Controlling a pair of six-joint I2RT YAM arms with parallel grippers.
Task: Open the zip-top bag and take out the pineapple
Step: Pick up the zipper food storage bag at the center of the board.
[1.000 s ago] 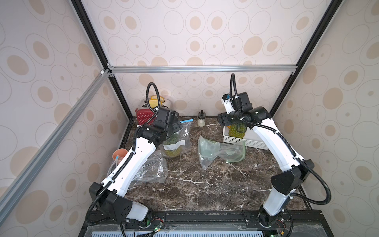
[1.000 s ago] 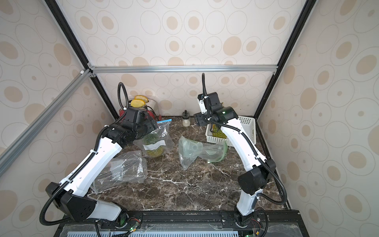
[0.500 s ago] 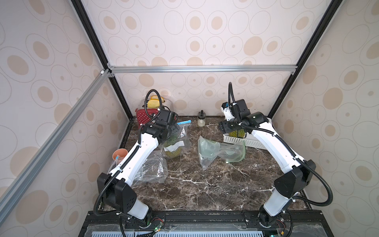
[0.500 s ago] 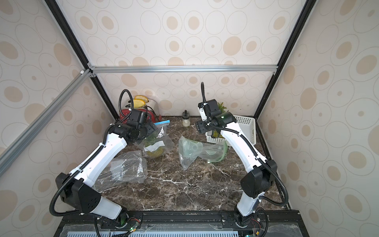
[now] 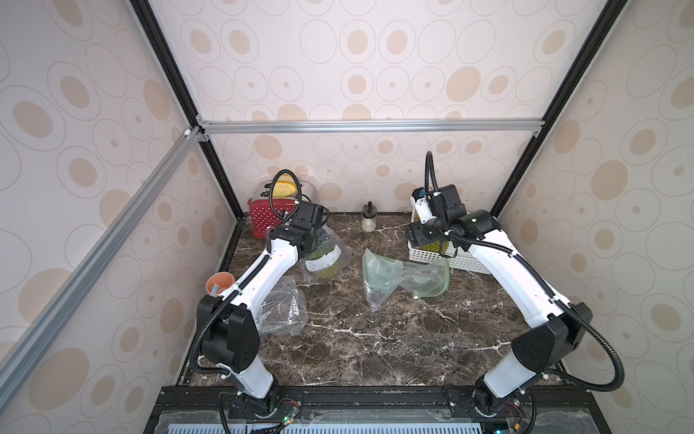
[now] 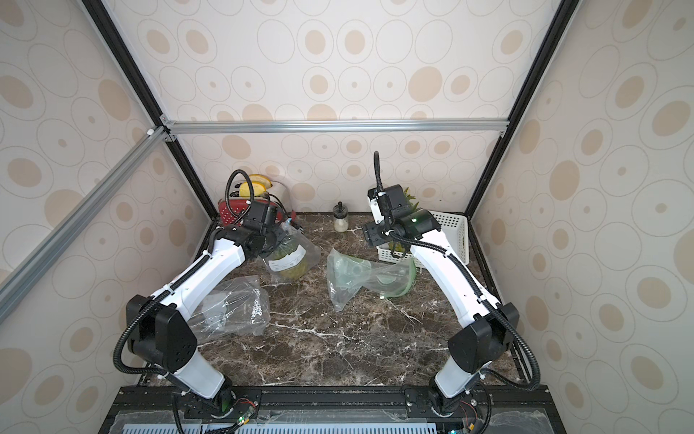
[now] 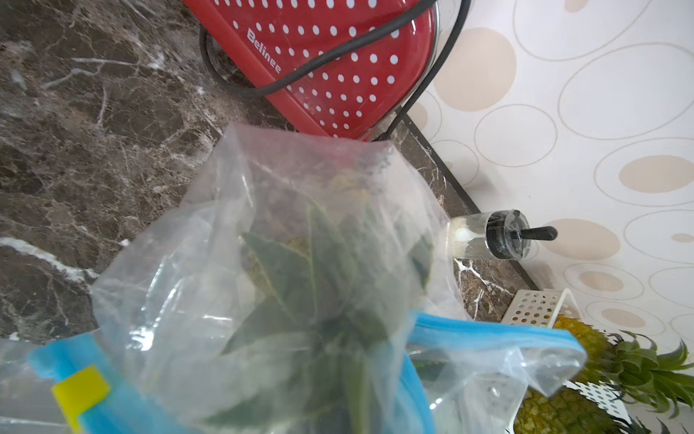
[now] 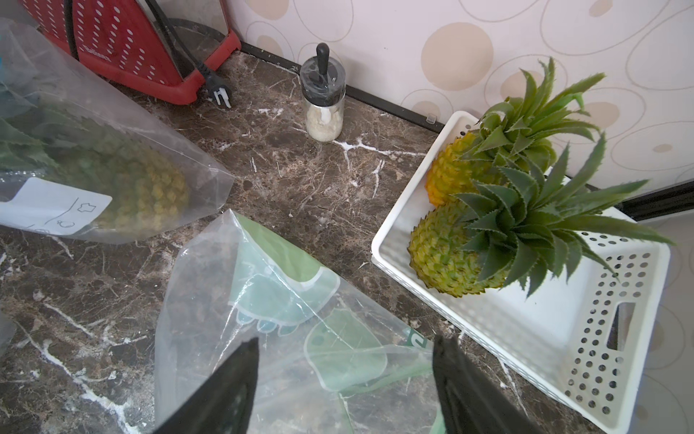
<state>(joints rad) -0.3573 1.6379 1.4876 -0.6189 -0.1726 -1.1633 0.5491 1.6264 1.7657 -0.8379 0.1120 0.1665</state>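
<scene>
- Clear zip-top bag (image 5: 340,251) with yellow-green pineapple (image 5: 325,268) is being propped left-centre in both top views.
- Left tool (image 5: 319,244) is being held closed at its blue zip (image 7: 488,332); right tool (image 8: 345,340) open.
- Yellow slider (image 7: 80,389) should be drawn slowly.

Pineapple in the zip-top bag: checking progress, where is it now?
In both top views the pineapple sits inside the zip-top bag, back left, beside the red toaster.

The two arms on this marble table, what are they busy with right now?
The left gripper is shut at the blue zip edge of the zip-top bag, which holds the pineapple; the pinch itself is hidden. The right gripper hangs open near an empty green-printed bag and the white basket that holds two pineapples.
</scene>
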